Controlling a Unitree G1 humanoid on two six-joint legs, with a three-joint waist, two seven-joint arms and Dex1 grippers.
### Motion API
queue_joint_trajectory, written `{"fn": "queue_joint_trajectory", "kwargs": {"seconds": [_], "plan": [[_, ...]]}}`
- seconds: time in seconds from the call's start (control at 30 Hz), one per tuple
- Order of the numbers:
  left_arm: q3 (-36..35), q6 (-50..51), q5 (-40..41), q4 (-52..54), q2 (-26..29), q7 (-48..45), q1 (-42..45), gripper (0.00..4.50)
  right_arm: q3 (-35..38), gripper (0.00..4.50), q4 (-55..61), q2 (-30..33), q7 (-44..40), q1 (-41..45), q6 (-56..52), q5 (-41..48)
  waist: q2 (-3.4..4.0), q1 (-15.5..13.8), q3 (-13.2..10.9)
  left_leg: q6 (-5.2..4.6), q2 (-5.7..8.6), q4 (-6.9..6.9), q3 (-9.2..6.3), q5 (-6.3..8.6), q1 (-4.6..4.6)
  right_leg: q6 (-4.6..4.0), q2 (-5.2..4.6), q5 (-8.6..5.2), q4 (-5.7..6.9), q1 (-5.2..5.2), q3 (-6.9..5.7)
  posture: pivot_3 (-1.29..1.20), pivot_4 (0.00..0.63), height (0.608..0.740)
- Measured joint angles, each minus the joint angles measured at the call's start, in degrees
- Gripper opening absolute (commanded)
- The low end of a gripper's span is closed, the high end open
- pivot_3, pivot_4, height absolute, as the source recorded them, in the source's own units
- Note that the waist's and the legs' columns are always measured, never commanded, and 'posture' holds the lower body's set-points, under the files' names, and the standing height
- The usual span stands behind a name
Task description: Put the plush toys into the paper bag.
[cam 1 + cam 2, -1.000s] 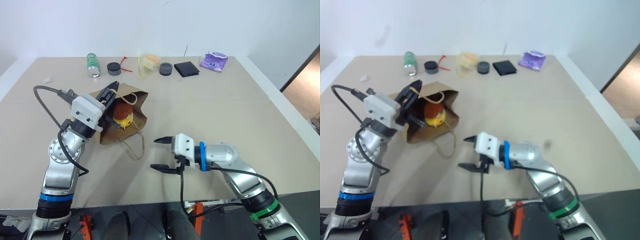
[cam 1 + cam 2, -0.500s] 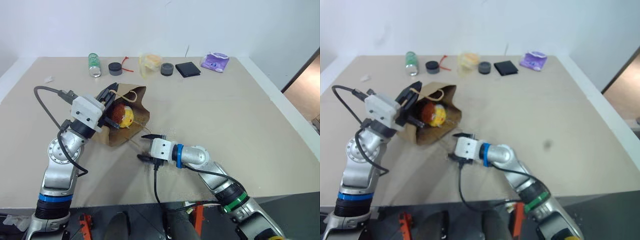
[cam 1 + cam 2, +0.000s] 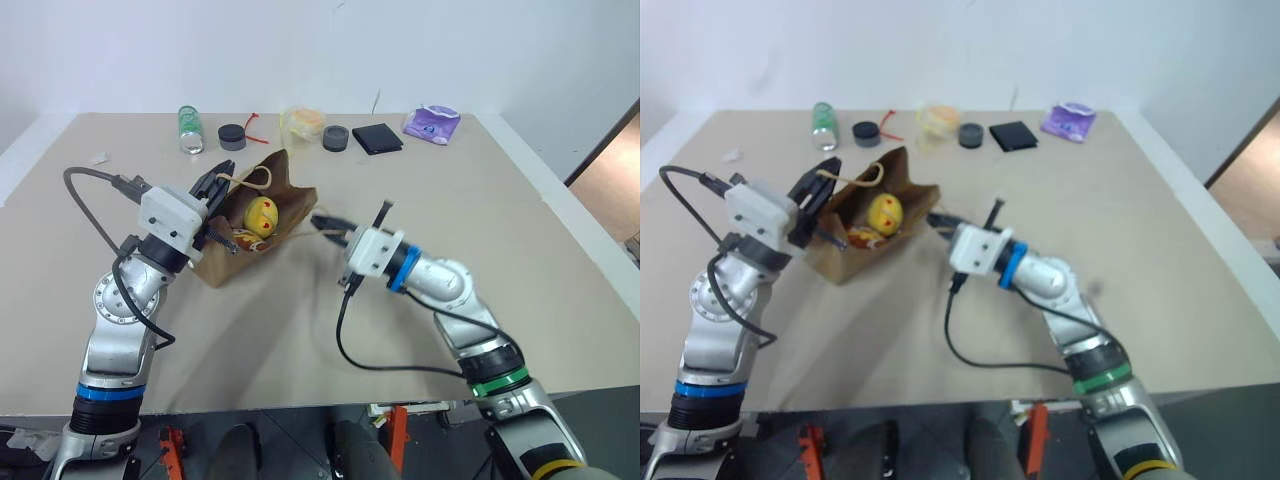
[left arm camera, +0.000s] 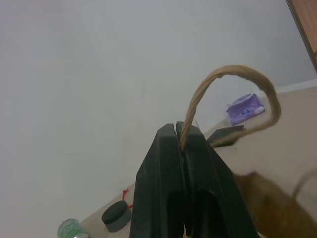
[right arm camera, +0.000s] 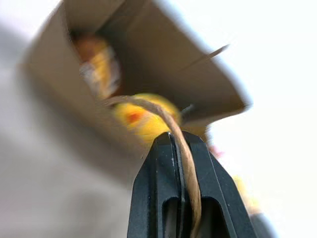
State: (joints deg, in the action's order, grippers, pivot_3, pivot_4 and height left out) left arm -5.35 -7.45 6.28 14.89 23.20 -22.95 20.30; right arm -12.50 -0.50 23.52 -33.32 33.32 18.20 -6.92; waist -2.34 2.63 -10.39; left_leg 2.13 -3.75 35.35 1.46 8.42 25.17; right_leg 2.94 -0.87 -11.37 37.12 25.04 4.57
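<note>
While the right wrist view looks straight down a pair of black fingers [image 5: 163,188] pressed together on a twisted paper handle [image 5: 171,129], the head views give the wider story: the right gripper [image 3: 330,224] is pinching that handle at the near side of the paper bag [image 3: 290,195], its arm reaching in from the right, forearm raised off the table [image 3: 480,230] and the gripper pointing left toward the bag's mouth. That wrist view also peers right into the open bag, and there's the egg-shaped yellow toy [image 5: 146,121] lying inside, with an orange-brown blur deeper in that can't be made out clearly. Over to the left gripper [image 3: 215,185]: its wrist view shows the fingers clamped tight on the other handle [image 4: 233,94], the loop arching up above the tips. From the head, the left arm stands bent upward beside the bag, gripper tilted up and inward. Between the two grips the bag's mouth is held open, the yellow toy [image 3: 261,214] plain to see inside. Along the far edge sit a green bottle [image 3: 187,127], a purple packet [image 3: 431,122] and a black wallet [image 3: 377,138].
</note>
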Motion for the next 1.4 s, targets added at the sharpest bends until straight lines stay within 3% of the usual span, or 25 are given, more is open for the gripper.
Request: {"fn": "queue_joint_trajectory", "kwargs": {"seconds": [0.5, 0.53, 0.67, 0.77, 0.87, 0.9, 1.17, 1.27, 1.4], "plan": [[-0.39, 0.58, 0.52, -1.75, -0.74, 0.26, 0.29, 0.0, 1.08, 0.01, 8.02, -0.53, -1.88, 4.36, -7.02, 1.63, 0.0, 0.0, 0.0, 0.0, 0.0, -0.03, 0.02, 0.0, 0.0, -0.01, -0.01, -0.01, 0.0, 0.01, 0.01, 0.0, 0.15, 0.74], [-0.69, 1.22, 0.76, -2.1, -0.76, 0.34, 0.29, 0.0, 1.03, 0.32, 8.02, -0.58, -2.47, 4.5, -7.53, 1.84, 0.0, 0.0, 0.0, 0.0, 0.0, -0.04, 0.02, 0.0, -0.01, -0.01, 0.0, -0.01, 0.0, 0.01, 0.01, 0.0, 0.15, 0.74], [-3.03, 5.27, 4.7, -2.18, -1.35, 1.06, -0.44, 1.25, 0.04, 1.81, 8.04, -0.12, -5.86, 3.36, -10.35, 4.34, 0.0, 0.02, 0.0, 0.0, 0.0, -0.04, 0.02, 0.0, 0.0, -0.01, -0.01, -0.02, 0.0, -0.01, 0.01, 0.0, 0.15, 0.74], [-3.14, 8.03, 6.91, -1.23, -1.42, 0.09, -2.57, 2.38, 0.28, 2.96, 8.1, -0.67, -6.62, 3.01, -12.64, 6.96, 0.0, 0.08, 0.0, 0.0, 0.0, -0.04, 0.02, 0.0, 0.01, -0.01, -0.01, -0.02, 0.0, 0.01, 0.02, 0.0, 0.15, 0.74], [-3.2, 12.67, 10.77, 1.17, -1.39, -1.0, -3.92, 4.07, 1.14, 4.5, 8.82, -1.35, -6.86, 3.0, -15.36, 9.95, 0.0, 0.07, 0.0, 0.0, -0.01, -0.03, 0.0, 0.0, 0.01, -0.01, 0.0, -0.01, 0.01, 0.01, 0.01, 0.0, 0.15, 0.74], [-3.34, 15.32, 13.15, 2.77, -1.17, -1.61, -4.46, 4.43, 1.54, 4.5, 9.37, -1.41, -6.94, 2.98, -16.98, 11.37, 0.0, 0.07, 0.0, 0.0, -0.01, -0.03, 0.01, 0.0, 0.01, -0.01, -0.01, -0.01, 0.01, 0.0, 0.01, 0.0, 0.15, 0.74], [-11.42, 35.74, 34.3, 10.52, 5.23, -2.7, -10.24, 4.43, 8.55, 4.5, 11.16, -1.51, -8.71, -1.62, -40.5, 30.33, 0.0, 0.12, 0.0, 0.0, -0.03, -0.03, -0.01, 0.0, -0.01, -0.02, -0.01, -0.02, 0.02, 0.01, 0.0, 0.0, 0.15, 0.74], [-13.61, 40.05, 39.42, 12.17, 7.47, -3.37, -13.13, 4.5, 7.67, 3.63, 11.75, 0.59, -10.79, -3.86, -46.33, 32.77, 0.0, 0.13, 0.0, 0.0, -0.02, -0.03, -0.01, 0.01, -0.01, -0.06, -0.02, -0.04, 0.01, 0.04, 0.0, 0.0, 0.15, 0.74], [-14.86, 42.02, 42.05, 13.38, 9.83, -5.27, -16.17, 4.5, 5.83, 1.55, 12.34, 0.43, -11.7, -5.31, -49.03, 33.44, 0.01, 0.19, -0.01, 0.01, -0.03, -0.05, -0.01, 0.02, 0.0, -0.08, 0.0, -0.05, 0.02, 0.12, 0.0, 0.0, 0.15, 0.74]]}}
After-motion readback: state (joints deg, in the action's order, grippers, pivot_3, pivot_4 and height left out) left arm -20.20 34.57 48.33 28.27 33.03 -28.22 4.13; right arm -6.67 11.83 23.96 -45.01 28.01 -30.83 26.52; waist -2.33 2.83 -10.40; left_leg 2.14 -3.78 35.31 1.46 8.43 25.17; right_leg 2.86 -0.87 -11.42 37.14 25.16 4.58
